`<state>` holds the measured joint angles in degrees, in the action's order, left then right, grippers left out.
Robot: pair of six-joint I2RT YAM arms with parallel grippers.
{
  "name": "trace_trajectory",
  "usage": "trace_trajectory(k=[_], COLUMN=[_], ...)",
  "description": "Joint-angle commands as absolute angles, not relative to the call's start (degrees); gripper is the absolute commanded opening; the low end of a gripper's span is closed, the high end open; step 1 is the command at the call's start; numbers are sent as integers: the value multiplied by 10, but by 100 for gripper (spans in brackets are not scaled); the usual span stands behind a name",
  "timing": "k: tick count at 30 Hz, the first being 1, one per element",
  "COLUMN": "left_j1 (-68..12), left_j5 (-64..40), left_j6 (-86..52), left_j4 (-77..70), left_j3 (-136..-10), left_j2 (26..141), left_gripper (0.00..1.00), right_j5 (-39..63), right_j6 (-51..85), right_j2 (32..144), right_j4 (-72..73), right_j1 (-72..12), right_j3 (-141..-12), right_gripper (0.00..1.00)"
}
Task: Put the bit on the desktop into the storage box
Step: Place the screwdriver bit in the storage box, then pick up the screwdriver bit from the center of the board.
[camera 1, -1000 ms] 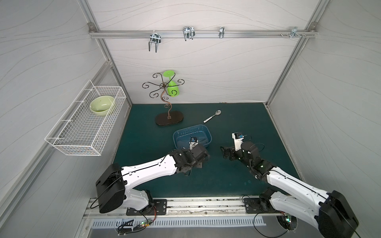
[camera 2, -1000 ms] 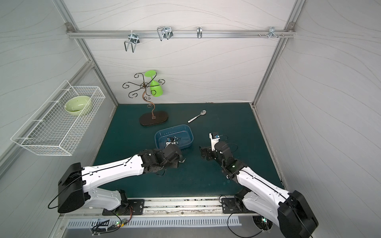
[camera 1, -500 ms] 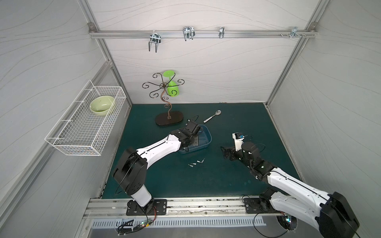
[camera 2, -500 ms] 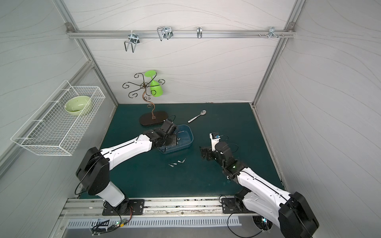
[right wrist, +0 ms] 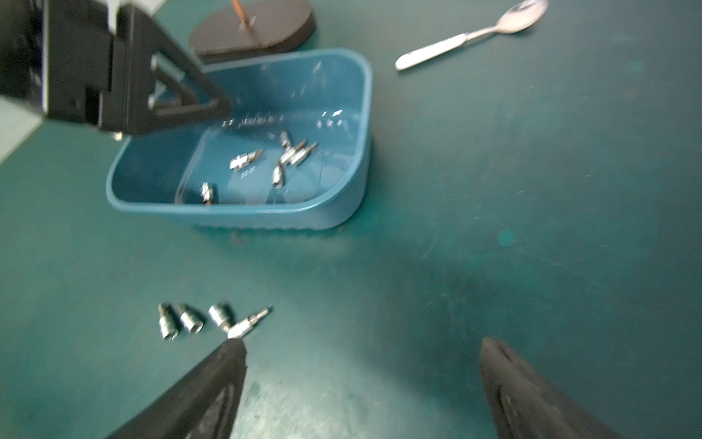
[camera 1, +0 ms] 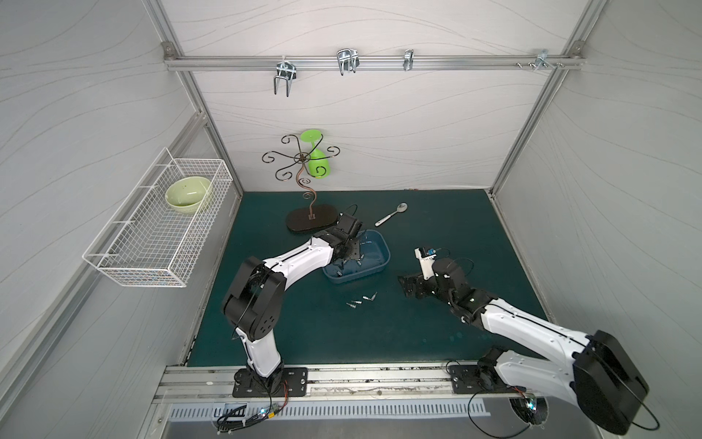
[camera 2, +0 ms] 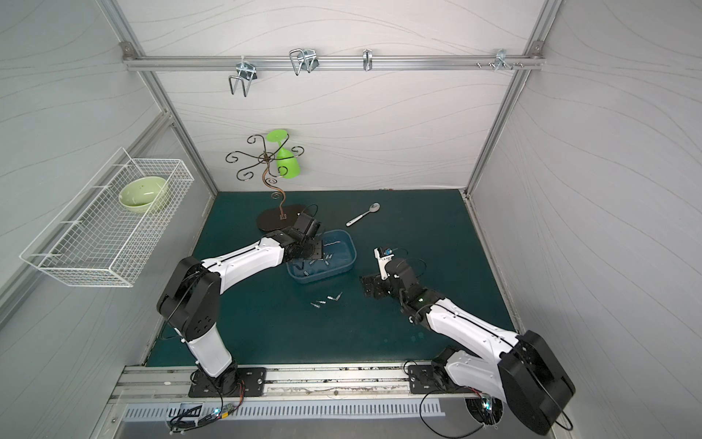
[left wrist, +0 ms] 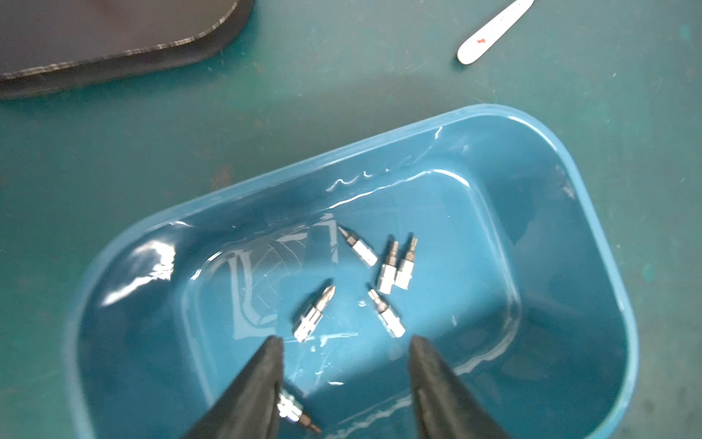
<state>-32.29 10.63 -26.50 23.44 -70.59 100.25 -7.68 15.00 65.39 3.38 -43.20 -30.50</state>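
The blue storage box point(camera 1: 376, 266) point(camera 2: 347, 258) sits mid-desktop point(camera 1: 437, 327). Several silver bits point(left wrist: 387, 273) point(right wrist: 285, 156) lie on its floor. My left gripper point(left wrist: 345, 342) point(camera 1: 349, 254) hangs over the box, open with nothing between its fingers. One more bit point(left wrist: 292, 410) lies in the box just beside a finger. Several bits point(camera 1: 361, 300) point(camera 2: 326, 299) point(right wrist: 212, 319) lie in a cluster on the desktop in front of the box. My right gripper point(right wrist: 362, 342) point(camera 1: 408, 285) is wide open and empty, low over the desktop to the right of that cluster.
A spoon point(camera 1: 391, 214) lies behind the box. The dark oval base point(camera 1: 311, 222) of a wire stand holding a green glass point(camera 1: 317, 163) stands at the back. A white wire basket point(camera 1: 159, 228) with a pale green bowl point(camera 1: 188, 192) hangs on the left wall.
My left gripper went from the bits on the desktop, shut, up over the storage box and has opened; a bit now lies in the box beside it. The right arm has moved a little to the left.
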Motion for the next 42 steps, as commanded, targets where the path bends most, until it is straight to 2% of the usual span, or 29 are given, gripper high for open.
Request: trace_trajectory(k=[1,5,9,13,18,22,32,42], left_j1=[-322,-322,-318,-316,-315,-315,-315,-315], left_j5=[122,135,143,154,184,190,192,193], left_j6=[-263,-275,-283,-281,-282,-280,-273,-275], left_j4=[231,222,220,234,241,239,224,218], left_j3=[-697,-619,-526,-450,-354,-294,-217,-210], left_j2=[941,854,747,650,522,450,358,356], left_gripper=[65,76,87,90,92,93,94,97], right_j5=[-106,-112,-101,-116,-108,-105,-94,-103], right_j6=[146,197,250,280,292,293,305,314], right_j2=[694,752,806,856,905,936,1004,1036], right_j4=[-24,-87,-117,-144,-153,-164,-184,-206], right_j1=[-478,-509,-539,-564,-572,-576,-583,-585], right_j3=[-351,-393,-425,-459,-494,-521,-584,-604], right_gripper=[98,96,88,81,57,55,46,38])
